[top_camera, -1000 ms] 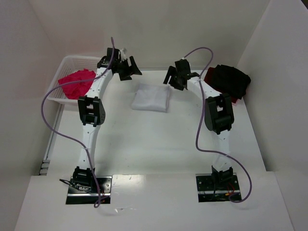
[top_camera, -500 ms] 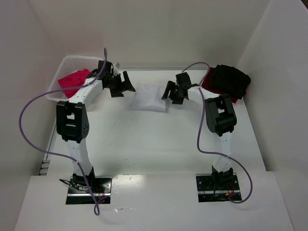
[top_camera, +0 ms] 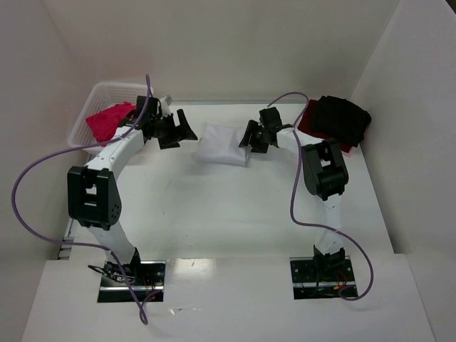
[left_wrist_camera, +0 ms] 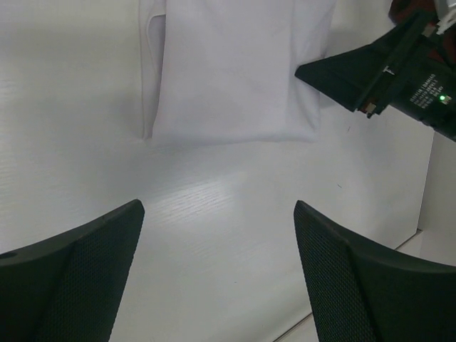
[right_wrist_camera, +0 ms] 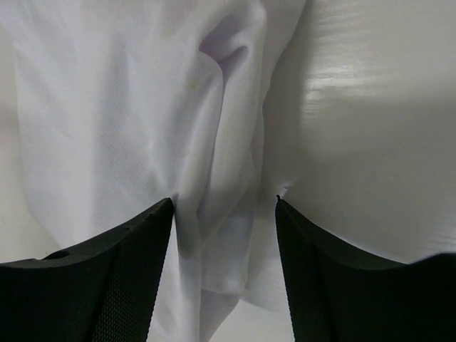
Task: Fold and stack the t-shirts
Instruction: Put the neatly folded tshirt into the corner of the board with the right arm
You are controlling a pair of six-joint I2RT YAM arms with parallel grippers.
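A folded white t-shirt lies at the back middle of the table. My right gripper is low at its right edge, open. In the right wrist view the gripper straddles a raised fold of the white t-shirt, and the cloth is not pinched. My left gripper hovers open just left of the shirt, and from its wrist the gripper has only bare table between its fingers, the white t-shirt lying ahead. A pink t-shirt sits in the basket. A black t-shirt lies on a dark red one at the back right.
The white lattice basket stands at the back left corner. White walls close in the table on three sides. Purple cables loop off both arms. The right gripper's black fingers show in the left wrist view beside the shirt.
The left arm has risen a little and swung left. The right gripper has dropped onto the shirt's right edge and its jaws have narrowed a little.
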